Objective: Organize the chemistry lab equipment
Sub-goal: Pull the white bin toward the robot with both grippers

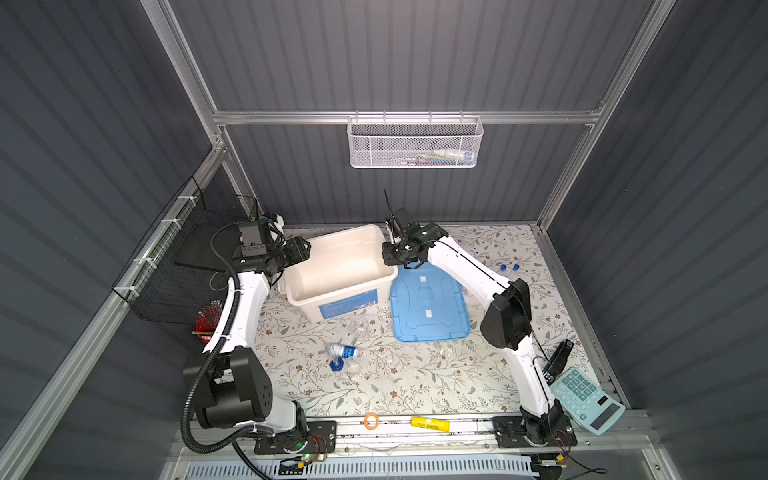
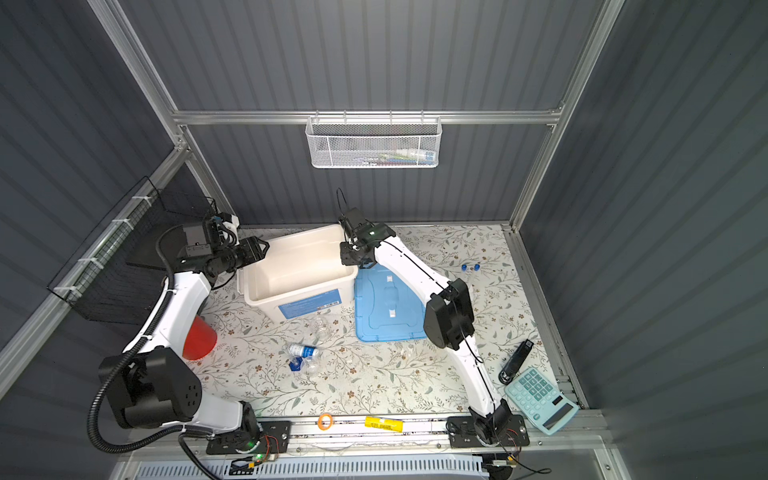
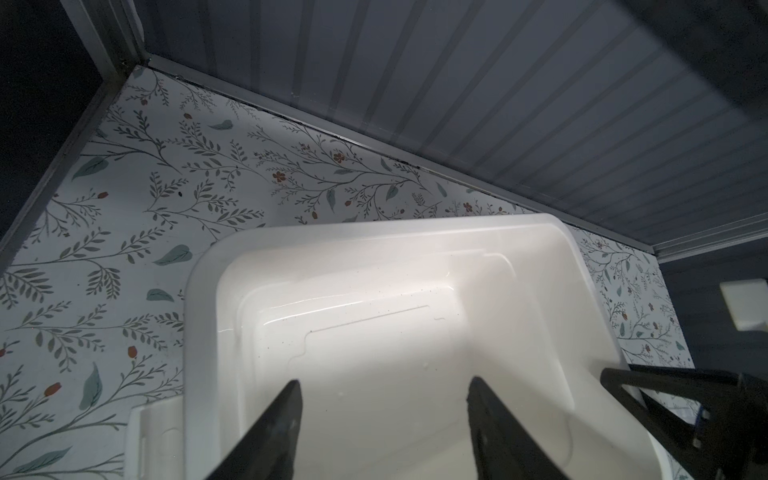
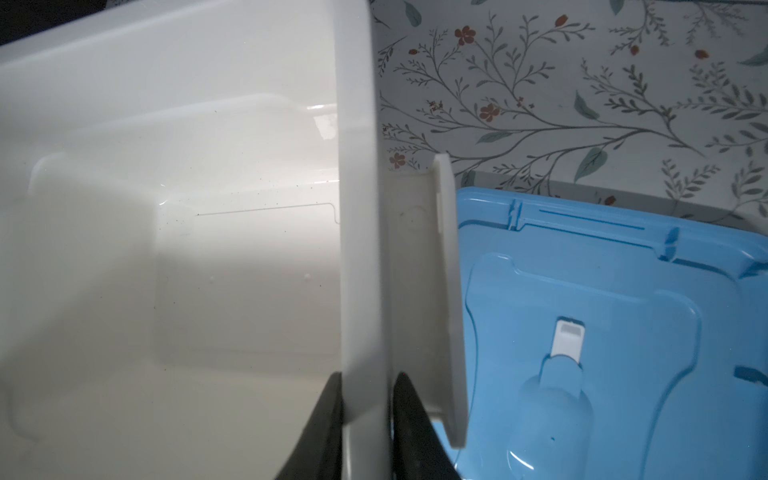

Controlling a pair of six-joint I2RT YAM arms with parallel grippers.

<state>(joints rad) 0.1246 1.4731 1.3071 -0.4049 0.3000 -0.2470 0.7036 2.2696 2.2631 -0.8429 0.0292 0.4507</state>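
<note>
Grey ribbed walls (image 1: 395, 62) enclose floral-print tabletop (image 1: 395, 382); blue-labelled bottle (image 1: 344, 351) lying mid-surface.

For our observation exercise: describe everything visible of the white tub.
The white tub is glossy plastic, rectangular with rounded corners, upright, open-topped and empty, with a blue label on its front wall. It stands on the floral table beside a blue lid. The right gripper grips its right rim, one jaw inside, one outside; the open left gripper hovers over its left end.
</note>
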